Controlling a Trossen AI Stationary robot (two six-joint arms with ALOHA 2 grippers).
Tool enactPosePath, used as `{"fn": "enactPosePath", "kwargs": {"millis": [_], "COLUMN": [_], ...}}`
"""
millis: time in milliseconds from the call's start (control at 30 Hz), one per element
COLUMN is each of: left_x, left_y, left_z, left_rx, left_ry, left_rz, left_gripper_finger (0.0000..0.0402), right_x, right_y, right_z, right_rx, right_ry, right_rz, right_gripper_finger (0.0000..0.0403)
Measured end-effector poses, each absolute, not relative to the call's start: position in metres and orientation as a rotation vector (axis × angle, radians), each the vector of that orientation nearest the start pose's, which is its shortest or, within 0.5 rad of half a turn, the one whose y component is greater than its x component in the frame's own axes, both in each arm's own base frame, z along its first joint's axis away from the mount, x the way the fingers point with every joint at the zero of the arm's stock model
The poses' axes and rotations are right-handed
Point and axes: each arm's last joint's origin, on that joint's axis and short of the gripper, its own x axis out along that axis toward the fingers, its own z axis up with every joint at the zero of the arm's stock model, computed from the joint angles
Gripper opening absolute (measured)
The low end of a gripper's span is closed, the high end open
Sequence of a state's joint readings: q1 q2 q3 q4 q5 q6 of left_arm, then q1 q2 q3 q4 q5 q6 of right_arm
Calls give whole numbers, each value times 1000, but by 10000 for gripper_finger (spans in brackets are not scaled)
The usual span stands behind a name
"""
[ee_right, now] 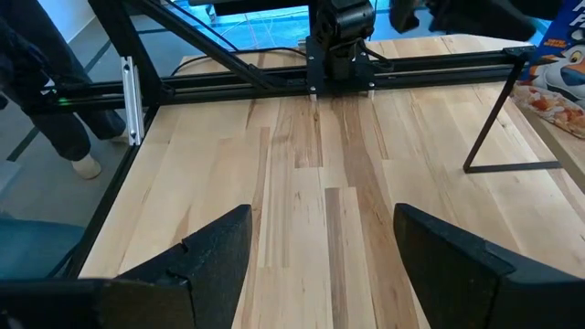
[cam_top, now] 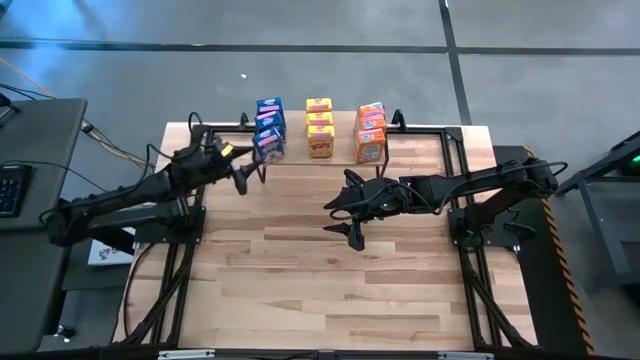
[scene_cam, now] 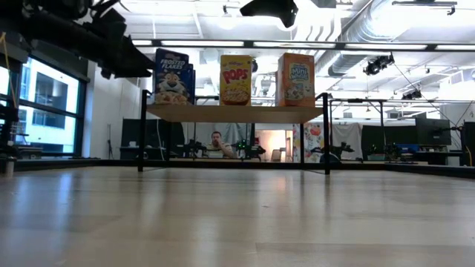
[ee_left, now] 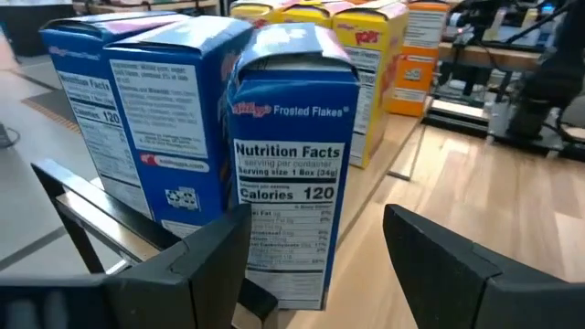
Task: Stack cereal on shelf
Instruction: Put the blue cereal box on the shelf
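Note:
The shelf (scene_cam: 230, 113), a light-wood plank on thin black legs, stands at the table's far side. On it stand three rows of cereal boxes: blue (cam_top: 270, 128), yellow (cam_top: 320, 126) and orange (cam_top: 371, 132). All are upright on their bases. My left gripper (cam_top: 250, 172) is open at the shelf's left end. In the left wrist view its fingers (ee_left: 206, 265) stand either side of the nearest blue box (ee_left: 292, 174), apart from it. My right gripper (cam_top: 340, 222) hangs open over the middle of the table, above bare planks (ee_right: 322, 215).
A black frame rail (cam_top: 430, 127) runs along the table's far edge and sides. The shelf's black leg (ee_right: 498, 128) stands on the planks. Bare tabletop (cam_top: 320, 290) stretches toward the near edge. A person (scene_cam: 216, 144) sits in the room beyond the table.

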State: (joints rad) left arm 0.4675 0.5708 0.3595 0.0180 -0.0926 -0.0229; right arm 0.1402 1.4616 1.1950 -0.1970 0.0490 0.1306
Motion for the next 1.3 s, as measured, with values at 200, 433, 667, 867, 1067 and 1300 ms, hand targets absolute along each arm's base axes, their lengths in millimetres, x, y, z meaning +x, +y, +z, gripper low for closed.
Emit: {"fn": "enactPosePath", "kwargs": {"millis": [200,433,667,867,1067,1300], "left_x": [137,142,138,129,123,130], "left_y": [73,77,76,71,64,51], "left_z": [235,233,237,253,270,272], "left_rx": [-51,-50,-44,-28,19,64], "left_ry": [159,161,132,34,-38,-22], "left_rz": [595,628,644,669,629,484], "left_gripper_finger": [241,241,241,241,241,241], "right_x": [327,327,327,327,327,327], "right_y": [45,45,45,45,45,45], "right_z": [316,316,316,316,316,316], "right_rx": [84,84,84,84,84,84], "right_ry": [467,467,467,467,467,467], "right_rz": [59,59,60,60,60,59], "right_gripper_finger": [259,259,259,259,259,259]}}
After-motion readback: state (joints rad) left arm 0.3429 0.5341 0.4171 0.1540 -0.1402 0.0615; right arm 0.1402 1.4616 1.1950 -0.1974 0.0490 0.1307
